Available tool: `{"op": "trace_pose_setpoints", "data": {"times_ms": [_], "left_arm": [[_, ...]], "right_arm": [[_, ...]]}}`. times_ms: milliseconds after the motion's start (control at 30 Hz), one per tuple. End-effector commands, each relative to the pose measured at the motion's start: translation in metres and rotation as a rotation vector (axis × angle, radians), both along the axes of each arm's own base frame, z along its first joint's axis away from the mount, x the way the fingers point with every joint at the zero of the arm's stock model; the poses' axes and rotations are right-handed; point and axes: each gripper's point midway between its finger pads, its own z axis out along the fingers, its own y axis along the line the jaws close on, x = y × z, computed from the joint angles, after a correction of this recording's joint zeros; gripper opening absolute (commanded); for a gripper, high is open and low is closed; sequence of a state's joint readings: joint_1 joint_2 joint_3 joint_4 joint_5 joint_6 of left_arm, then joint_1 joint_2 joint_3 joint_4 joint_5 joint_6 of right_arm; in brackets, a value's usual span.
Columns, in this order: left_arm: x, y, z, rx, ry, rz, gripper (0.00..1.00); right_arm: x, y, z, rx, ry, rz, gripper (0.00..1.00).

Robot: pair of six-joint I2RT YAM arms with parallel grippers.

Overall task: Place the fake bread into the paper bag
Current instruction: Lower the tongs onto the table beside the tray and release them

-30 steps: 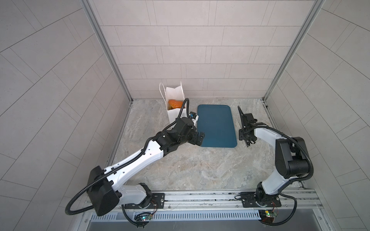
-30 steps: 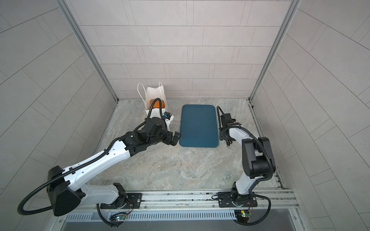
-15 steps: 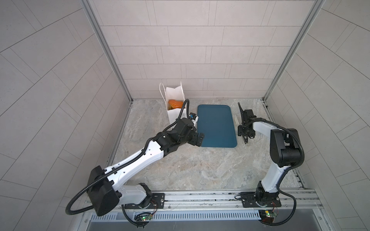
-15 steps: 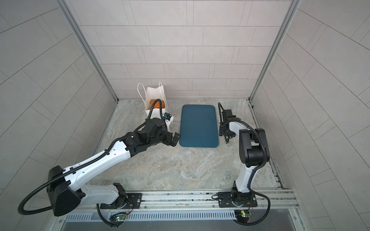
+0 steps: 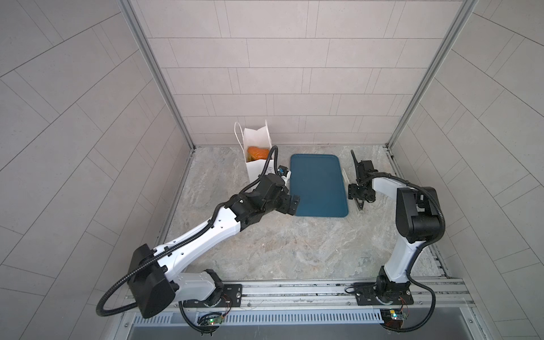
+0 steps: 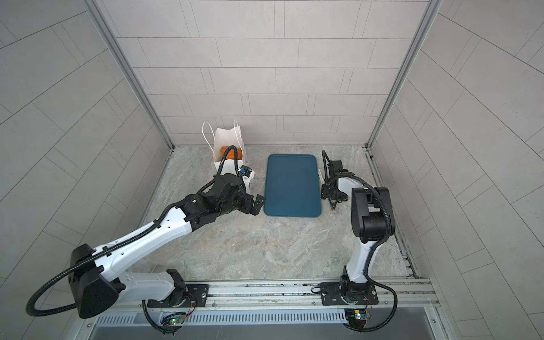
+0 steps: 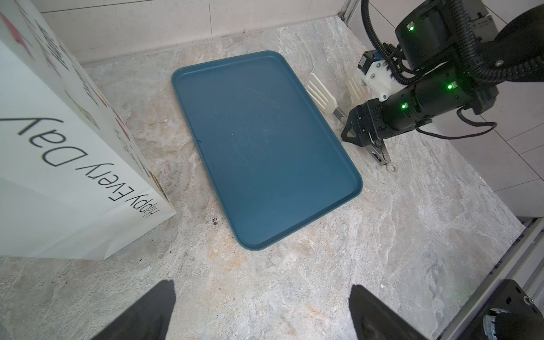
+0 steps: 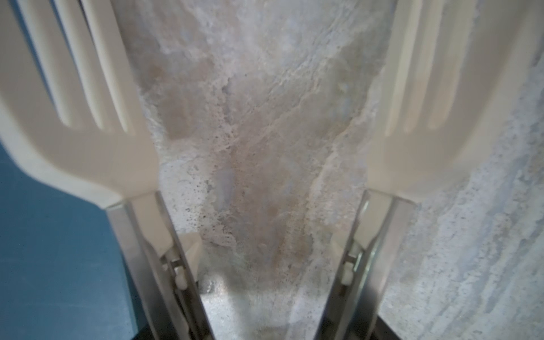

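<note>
The fake bread [image 5: 258, 152] lies inside the paper bag [image 5: 255, 173]. 1 orange-brown piece shows through the open mouth in both top views, with a yellowish bit just under it; how many more are in there I cannot tell. The bag stands upright at the back of the table [image 5: 294, 250], near the rear wall. Its cord handles are up and its "Happy Every Day" side is turned toward the front of the table. The dark teal tray lies flat just beside the bag, on its right in the top views.

The left gripper [image 7: 260, 285] hovers over the table at the tray's near left corner, close to the bag. Its 2 fingers are spread wide and hold nothing.

Along the tray's other long side, white slotted tongs [image 7: 321, 94] rest on edge on the table, just beside the rim. The right gripper [image 7: 357, 134] straddles their 2 metal handles, which stand splayed apart in the right wrist view. Whether it presses on them or only brackets them I cannot tell.
</note>
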State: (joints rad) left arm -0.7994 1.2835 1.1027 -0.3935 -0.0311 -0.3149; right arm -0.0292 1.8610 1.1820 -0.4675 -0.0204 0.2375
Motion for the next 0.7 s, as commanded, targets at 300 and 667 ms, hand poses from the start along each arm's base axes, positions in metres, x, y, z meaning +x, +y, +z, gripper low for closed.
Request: {"op": "trace_pose_setpoints", "data": {"times_ms": [300,667], "left_arm": [[-0.004,0.010,0.006,0.003,-0.030,0.024,1.00],[-0.001,0.031,0.017,0.009,-0.099,0.106,1.00]], "right_arm": [[-0.006,-0.006,0.047,-0.025,-0.119,-0.008,0.93],[-0.017,-0.010,0.074,-0.064,-0.333,-0.002,0.93]]}}
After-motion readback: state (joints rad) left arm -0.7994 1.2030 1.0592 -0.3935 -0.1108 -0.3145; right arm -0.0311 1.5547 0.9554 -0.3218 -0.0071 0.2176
